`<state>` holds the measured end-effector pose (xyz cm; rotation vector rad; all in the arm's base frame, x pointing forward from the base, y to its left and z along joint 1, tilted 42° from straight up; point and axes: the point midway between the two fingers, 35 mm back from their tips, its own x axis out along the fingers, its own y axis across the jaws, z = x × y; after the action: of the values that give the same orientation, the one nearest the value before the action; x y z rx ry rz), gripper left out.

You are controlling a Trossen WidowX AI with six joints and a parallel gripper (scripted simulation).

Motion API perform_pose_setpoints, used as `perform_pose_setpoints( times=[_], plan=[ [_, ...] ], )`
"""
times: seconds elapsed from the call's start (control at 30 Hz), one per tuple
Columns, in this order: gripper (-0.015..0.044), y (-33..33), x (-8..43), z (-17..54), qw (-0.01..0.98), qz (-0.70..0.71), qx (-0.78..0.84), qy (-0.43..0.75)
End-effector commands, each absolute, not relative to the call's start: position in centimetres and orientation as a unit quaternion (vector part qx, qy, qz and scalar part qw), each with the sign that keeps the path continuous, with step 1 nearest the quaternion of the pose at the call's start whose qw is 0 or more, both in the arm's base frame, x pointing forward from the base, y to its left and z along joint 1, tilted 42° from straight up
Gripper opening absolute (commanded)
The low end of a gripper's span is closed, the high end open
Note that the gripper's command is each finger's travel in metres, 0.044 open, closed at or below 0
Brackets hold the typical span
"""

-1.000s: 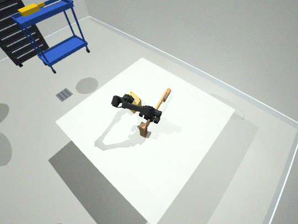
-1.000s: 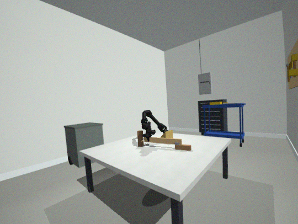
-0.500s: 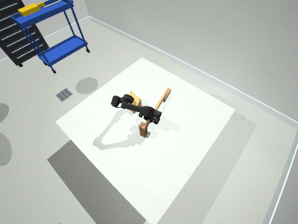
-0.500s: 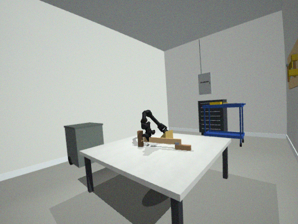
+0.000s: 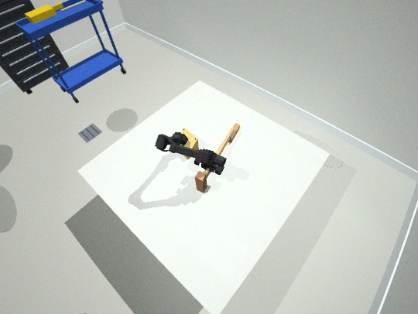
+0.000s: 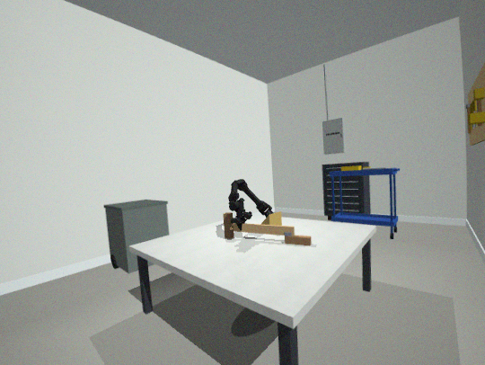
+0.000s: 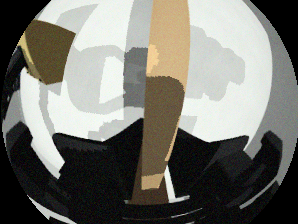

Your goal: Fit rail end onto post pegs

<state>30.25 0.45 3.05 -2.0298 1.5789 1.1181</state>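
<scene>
The long pale rail (image 5: 223, 148) (image 6: 269, 229) (image 7: 171, 45) is raised off the table at its near end. Its far end is at the grey bracket (image 6: 287, 234) on the low brown footboard block (image 5: 237, 127) (image 6: 302, 240). The dark brown post (image 5: 201, 183) (image 6: 229, 226) stands upright at the rail's near end. My gripper (image 5: 209, 168) (image 6: 238, 224) (image 7: 151, 122) is shut on the rail close to the post, one finger on each side. The pegs and holes are hidden or too small to make out, so I cannot tell whether the rail end touches the post.
The white table (image 5: 248, 232) (image 6: 251, 270) carries the arm's yellow mount (image 5: 191, 143) (image 6: 275, 218) (image 7: 52, 50) beside the rail. A blue cart (image 5: 90, 69) (image 6: 365, 218) and a grey cabinet (image 6: 139, 235) stand on the floor away from the table.
</scene>
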Motion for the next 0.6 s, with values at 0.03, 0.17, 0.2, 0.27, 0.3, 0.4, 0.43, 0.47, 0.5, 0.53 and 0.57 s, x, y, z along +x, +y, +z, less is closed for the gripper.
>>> perform_pose_setpoints(
  times=[0.03,0.17,0.2,0.27,0.3,0.4,0.43,0.47,0.5,0.53,0.57],
  plan=[
    [0.0000,0.43,30.47,3.47,0.168,0.392,-0.717,0.552],
    [0.0000,0.36,30.51,3.57,0.168,0.391,-0.717,0.552],
    [0.0000,0.34,30.53,3.59,0.168,0.391,-0.717,0.552],
    [0.0000,0.30,30.55,3.64,0.168,0.391,-0.717,0.552],
    [0.0000,0.28,30.56,3.66,0.168,0.391,-0.717,0.552],
    [0.0000,0.22,30.60,3.73,0.168,0.391,-0.717,0.552],
    [0.0000,0.20,30.61,3.75,0.168,0.391,-0.717,0.552],
    [0.0000,0.18,30.62,3.77,0.168,0.391,-0.717,0.552],
    [0.0000,0.16,30.63,3.79,0.168,0.391,-0.717,0.552],
    [0.0000,0.14,30.64,3.80,0.168,0.391,-0.717,0.552],
    [0.0000,0.11,30.66,3.82,0.168,0.391,-0.717,0.552]
  ],
)
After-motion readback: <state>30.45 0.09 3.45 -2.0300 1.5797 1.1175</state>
